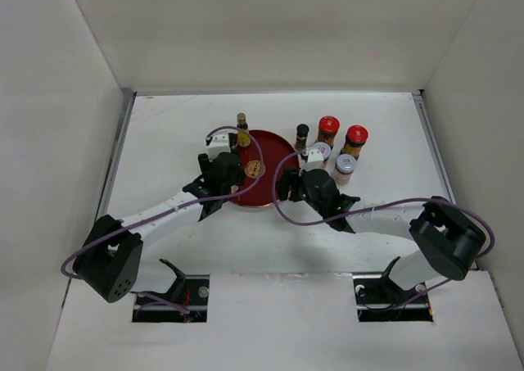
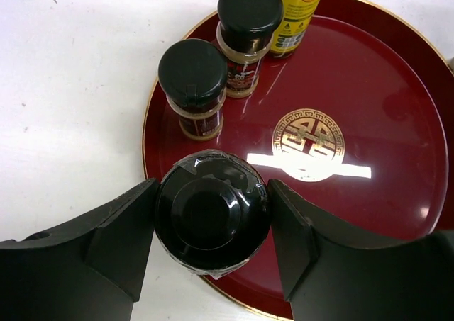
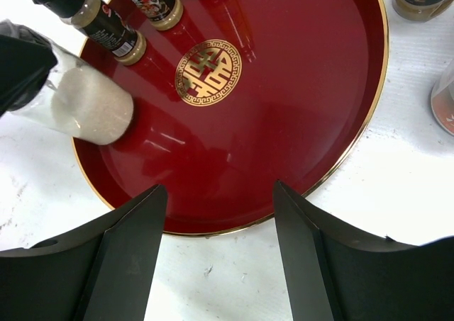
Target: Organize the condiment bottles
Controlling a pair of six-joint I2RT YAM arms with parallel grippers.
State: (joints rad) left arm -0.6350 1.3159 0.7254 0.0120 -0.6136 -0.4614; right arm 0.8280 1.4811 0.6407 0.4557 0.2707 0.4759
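L claw (image 2: 213, 218) grips black-capped jar (image 2: 211, 206), tray (image 2: 383, 80) edge.

White table (image 1: 164, 129), plain white walls (image 1: 270, 27) on three sides

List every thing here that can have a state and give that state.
left gripper: shut on the white-granule jar
white-granule jar: capped, gripped at edge of tray
right gripper: open, empty
black-capped spice jars: capped, upright on tray
yellow-labelled bottle: upright on tray
red-lidded jars: lidded, upright on table
white-lidded jars: lidded, upright on table
dark bottle: capped, upright on table
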